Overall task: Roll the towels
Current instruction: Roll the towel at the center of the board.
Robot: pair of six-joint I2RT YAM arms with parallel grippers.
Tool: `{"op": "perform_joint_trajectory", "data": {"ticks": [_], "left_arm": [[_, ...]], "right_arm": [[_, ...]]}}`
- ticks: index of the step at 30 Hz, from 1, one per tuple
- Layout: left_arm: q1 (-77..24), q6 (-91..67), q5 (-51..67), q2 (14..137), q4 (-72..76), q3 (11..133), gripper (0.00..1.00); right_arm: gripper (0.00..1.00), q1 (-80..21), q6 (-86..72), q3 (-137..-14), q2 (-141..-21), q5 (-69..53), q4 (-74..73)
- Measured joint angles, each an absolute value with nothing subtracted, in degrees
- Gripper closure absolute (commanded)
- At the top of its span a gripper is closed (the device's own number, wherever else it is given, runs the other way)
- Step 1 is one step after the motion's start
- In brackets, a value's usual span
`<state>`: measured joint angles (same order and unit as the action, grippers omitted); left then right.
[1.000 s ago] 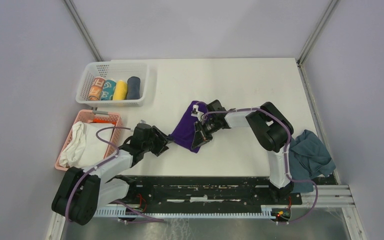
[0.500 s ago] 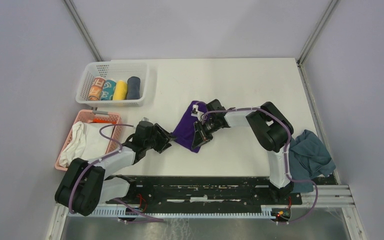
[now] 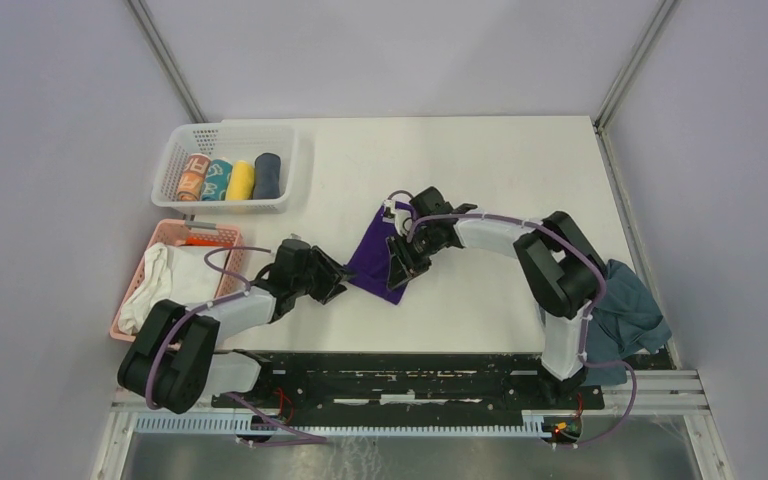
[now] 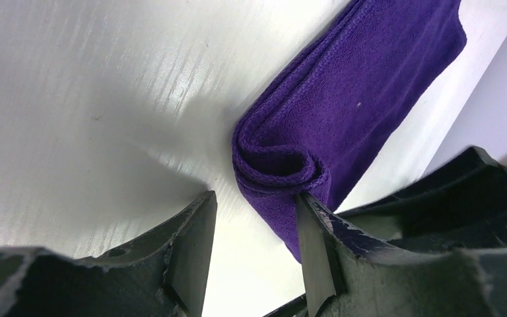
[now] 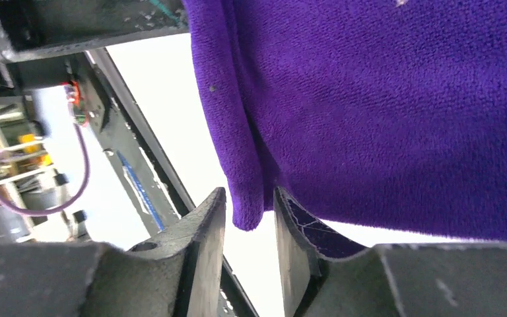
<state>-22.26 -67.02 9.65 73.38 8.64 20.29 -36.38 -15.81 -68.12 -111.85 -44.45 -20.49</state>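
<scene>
The purple towel (image 3: 372, 255) lies folded into a long strip in the middle of the table, its near-left end curled over into a small roll (image 4: 280, 165). My left gripper (image 3: 332, 281) stands open at that curled end (image 4: 254, 247), its right finger (image 4: 317, 244) touching the cloth. At the strip's near-right edge my right gripper (image 3: 401, 268) is open (image 5: 251, 231), and a corner of the purple towel (image 5: 245, 211) hangs loose between its fingers. The slate-grey towel (image 3: 628, 305) lies crumpled at the table's right edge by the right arm's base.
A white basket (image 3: 230, 128) at the back left holds several rolled towels (image 3: 230, 180). In front of it a pink basket (image 3: 202, 229) holds a white cloth bundle (image 3: 165, 290). The black rail (image 3: 410, 365) runs along the near edge.
My right gripper's jaws have parted and let go of the purple towel's edge, and the right arm's elbow has swung right. The left gripper has narrowed a little and crept toward the towel's curled end.
</scene>
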Motion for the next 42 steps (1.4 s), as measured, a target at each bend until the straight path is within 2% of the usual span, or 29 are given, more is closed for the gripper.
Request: {"op": "perform_joint_trajectory", "data": {"ticks": [5, 9, 17, 29, 42], "left_arm": [[-22.3, -67.6, 9.4, 74.0, 8.3, 20.8, 0.47], [-22.3, -67.7, 9.1, 74.3, 7.8, 21.2, 0.48], [-22.3, -68.0, 9.0, 75.2, 7.4, 21.8, 0.50], [-22.3, -68.4, 8.9, 75.5, 7.4, 22.0, 0.50], [-22.3, -68.3, 9.0, 76.1, 7.2, 22.6, 0.48]], "right_arm": [[0.54, -40.1, -11.5, -68.4, -105.4, -33.1, -24.7], [0.53, -46.8, -7.2, -68.6, -100.2, -22.2, -26.8], [0.53, -56.2, -2.3, -69.5, -99.5, -11.8, -27.6], [0.52, -57.3, 1.0, -71.5, -104.2, -4.1, -27.9], [0.51, -57.3, 3.2, -72.8, -108.3, -1.6, -28.5]]}}
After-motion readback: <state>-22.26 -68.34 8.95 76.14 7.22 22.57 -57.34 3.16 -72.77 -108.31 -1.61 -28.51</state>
